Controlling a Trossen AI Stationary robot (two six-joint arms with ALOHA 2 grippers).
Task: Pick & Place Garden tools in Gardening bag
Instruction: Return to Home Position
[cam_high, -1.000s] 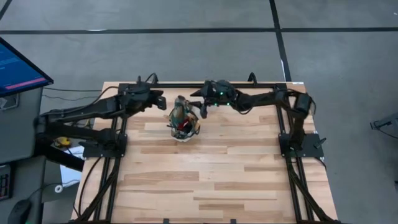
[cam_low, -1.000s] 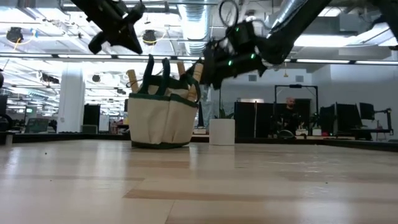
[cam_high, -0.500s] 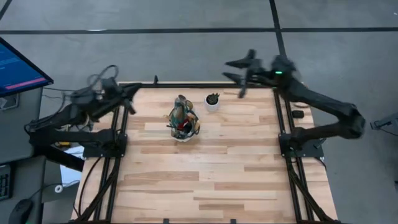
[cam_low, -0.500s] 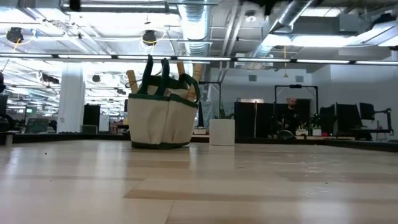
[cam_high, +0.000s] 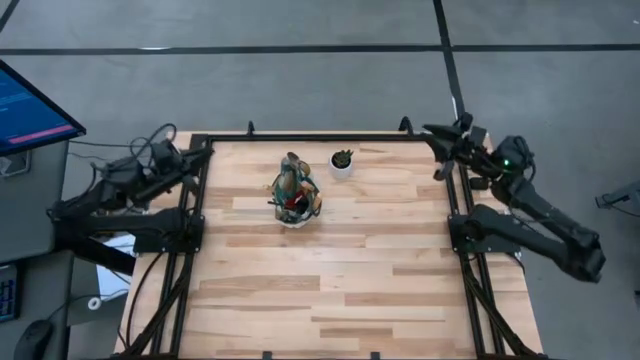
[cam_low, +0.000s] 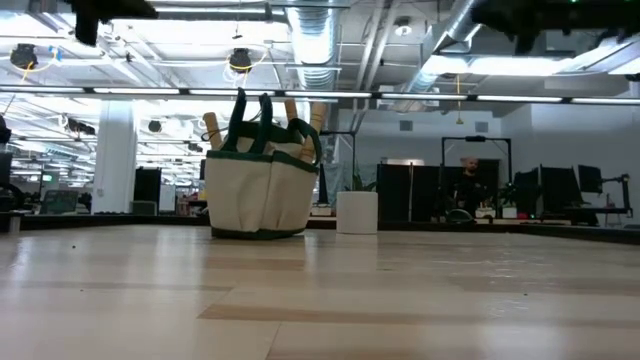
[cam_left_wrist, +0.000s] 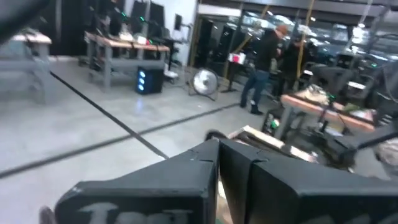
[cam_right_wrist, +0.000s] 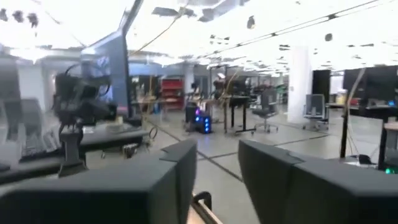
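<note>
The beige gardening bag (cam_high: 295, 195) with green trim stands upright on its base at the far middle of the table; it also shows in the low view (cam_low: 262, 195). Wooden tool handles (cam_low: 214, 128) stick up out of its top, and a red item (cam_high: 291, 209) shows inside it. My left gripper (cam_high: 203, 155) hangs over the table's far left edge, fingers together and empty; it also shows in its wrist view (cam_left_wrist: 219, 171). My right gripper (cam_high: 441, 152) hangs over the far right corner, open and empty; it also shows in its wrist view (cam_right_wrist: 217, 168).
A small white pot (cam_high: 342, 163) with a dark plant stands just right of the bag, near the far edge; it also shows in the low view (cam_low: 357, 212). A monitor (cam_high: 30, 105) stands off the table's left. People stand in the room beyond.
Both arms have drawn back from the bag and risen to the top edge of the low view. My left gripper has gone toward the table's left edge, my right gripper toward the far right corner. The bag and the pot have stayed in place.
</note>
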